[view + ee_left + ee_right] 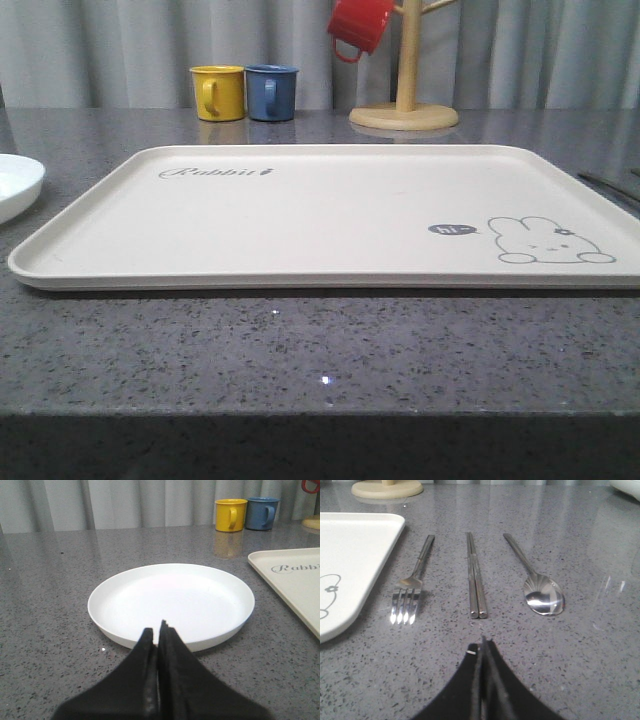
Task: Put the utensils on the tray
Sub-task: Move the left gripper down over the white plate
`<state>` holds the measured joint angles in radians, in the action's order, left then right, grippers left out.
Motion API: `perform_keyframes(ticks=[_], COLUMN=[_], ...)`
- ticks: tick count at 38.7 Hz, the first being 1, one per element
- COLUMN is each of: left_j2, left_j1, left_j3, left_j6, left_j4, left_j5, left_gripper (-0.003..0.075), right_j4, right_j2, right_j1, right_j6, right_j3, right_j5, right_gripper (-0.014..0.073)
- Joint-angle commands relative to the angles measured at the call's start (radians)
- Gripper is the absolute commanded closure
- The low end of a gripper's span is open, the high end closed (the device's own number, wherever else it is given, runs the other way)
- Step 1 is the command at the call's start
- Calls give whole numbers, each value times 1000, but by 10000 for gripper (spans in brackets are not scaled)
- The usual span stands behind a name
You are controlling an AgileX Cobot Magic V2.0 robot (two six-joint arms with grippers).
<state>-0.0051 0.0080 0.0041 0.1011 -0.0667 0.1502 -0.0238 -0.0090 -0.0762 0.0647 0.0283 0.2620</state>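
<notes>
Chopsticks (475, 577), thin, slick metal, lay just ahead of the right gripper (482, 645), its fingers pressed together; pinch mid-length.

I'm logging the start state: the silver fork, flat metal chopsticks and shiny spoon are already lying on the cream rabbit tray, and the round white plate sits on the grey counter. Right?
Not quite. The right wrist view shows the silver fork, flat metal chopsticks and shiny spoon lying on the grey counter beside the cream rabbit tray. The round white plate is on the counter.

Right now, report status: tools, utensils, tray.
Both tools shut, left tool by plate, right tool before chopsticks. Fork, spoon on counter. Tray bare.
</notes>
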Motion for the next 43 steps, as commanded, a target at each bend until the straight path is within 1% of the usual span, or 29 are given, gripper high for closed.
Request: perform_keyframes(ticks=[1,36,43], left_j2=[-20,-20,-20], left_j1=[1,1,1], left_j3=[3,3,3], left_j6=[-8,-8,-8], left_j4=[-8,-8,-8], left_j5=[-85,-85,-87], left_gripper=[738,738,738], right_j4=[-8,-8,-8], right_j2=[-18,-18,-18], right_j1=[-5,-5,-5], right_j6=[-8,-8,-8], right_j3=[-3,-3,-3], right_j5=[-87,-87,-119], right_gripper=[654,654,654])
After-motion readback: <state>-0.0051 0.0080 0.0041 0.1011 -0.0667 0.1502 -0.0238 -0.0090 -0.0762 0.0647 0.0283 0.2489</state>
